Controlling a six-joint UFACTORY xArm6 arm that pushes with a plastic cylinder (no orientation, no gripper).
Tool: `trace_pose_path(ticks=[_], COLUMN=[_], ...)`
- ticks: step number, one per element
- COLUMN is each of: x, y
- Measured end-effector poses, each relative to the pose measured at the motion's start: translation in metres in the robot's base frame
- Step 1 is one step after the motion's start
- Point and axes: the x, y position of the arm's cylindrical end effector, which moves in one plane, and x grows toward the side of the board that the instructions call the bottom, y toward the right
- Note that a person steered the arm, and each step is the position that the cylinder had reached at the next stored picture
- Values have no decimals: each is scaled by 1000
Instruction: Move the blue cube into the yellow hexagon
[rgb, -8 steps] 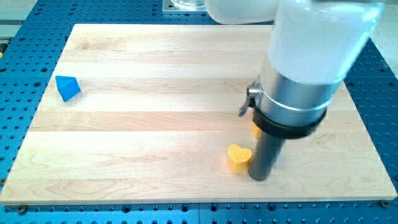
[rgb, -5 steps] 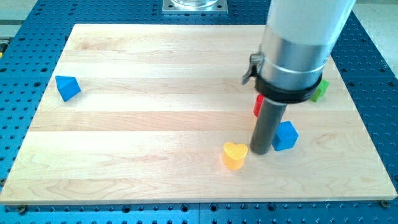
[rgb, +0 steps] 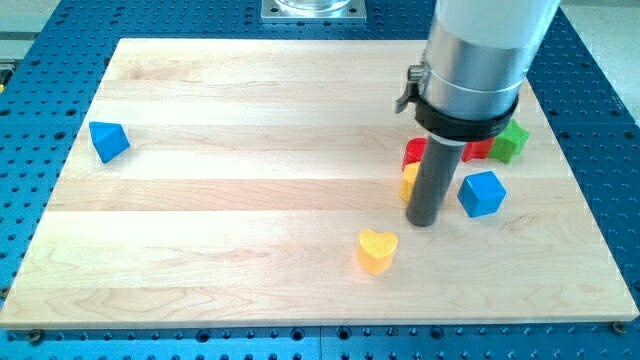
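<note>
The blue cube (rgb: 482, 193) lies at the view's right, just right of my rod. My tip (rgb: 423, 221) rests on the board, a small gap left of the cube. A yellow block (rgb: 410, 181), most likely the hexagon, peeks out from behind the rod's left side, mostly hidden. The tip stands between this yellow block and the blue cube.
A red block (rgb: 415, 152) sits above the yellow one, with another red piece (rgb: 476, 151) and a green block (rgb: 513, 142) behind the rod. A yellow heart (rgb: 377, 250) lies lower left of the tip. A blue triangular block (rgb: 108, 140) lies at the far left.
My tip has moved up and slightly right, away from the yellow heart. The blue cube has shifted up and right. The yellow and red blocks now show beside the rod.
</note>
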Motion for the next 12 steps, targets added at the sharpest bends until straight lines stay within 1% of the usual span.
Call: trace_pose_path(ticks=[1,2,3,4,5,6,7,8,9,10,11,12], x=[-17,-40,-42,-44,-60,-76,-76,-42,7,17,5,-38], y=[-20,7,43,10,-28,-4,27,-21,17,72,88,90])
